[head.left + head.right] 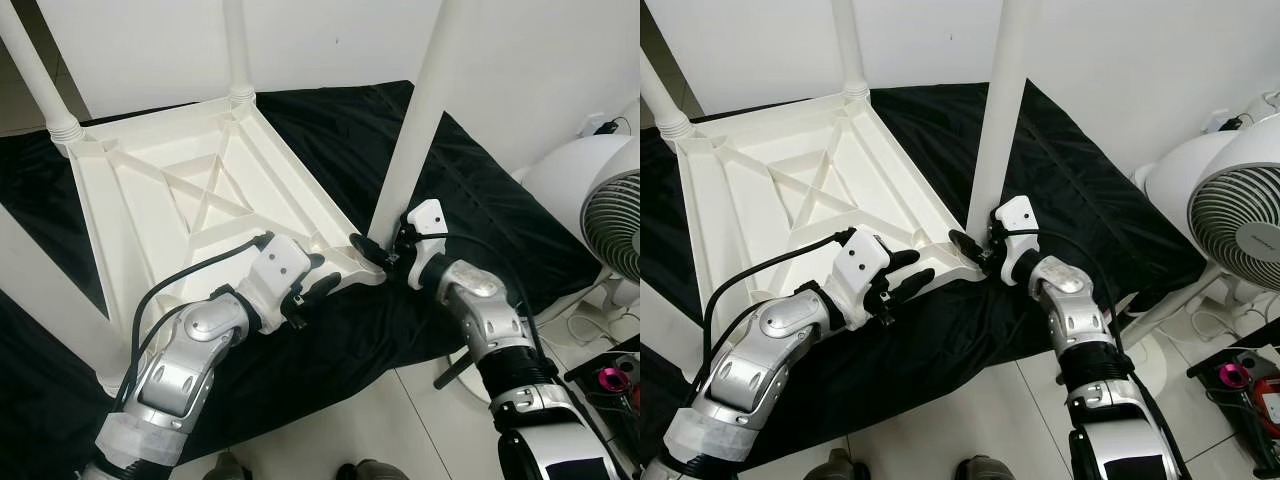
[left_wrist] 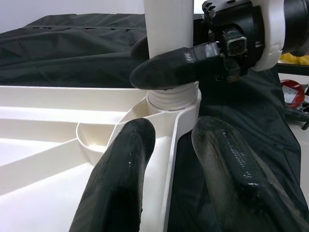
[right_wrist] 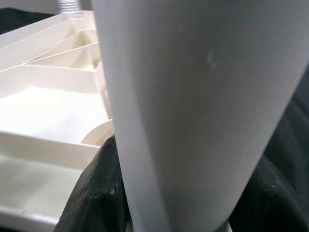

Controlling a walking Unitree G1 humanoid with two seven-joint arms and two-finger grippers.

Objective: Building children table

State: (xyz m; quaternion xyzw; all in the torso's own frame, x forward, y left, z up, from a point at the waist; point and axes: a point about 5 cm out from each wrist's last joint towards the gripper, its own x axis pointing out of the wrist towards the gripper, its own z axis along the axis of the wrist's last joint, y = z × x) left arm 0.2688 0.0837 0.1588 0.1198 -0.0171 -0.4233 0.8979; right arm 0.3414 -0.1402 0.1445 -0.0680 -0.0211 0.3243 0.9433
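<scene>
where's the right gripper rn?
The right gripper is clamped around the base of the white table leg at the near right corner of the upturned tabletop, across from the left gripper.

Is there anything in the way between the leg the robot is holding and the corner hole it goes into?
Nothing visible. The white leg already stands upright in the corner socket of the upturned tabletop. The right gripper clasps its base, and the left gripper straddles the tabletop's edge beside it.

White tabletop lies upside down on black cloth, legs apparently upright.
</scene>
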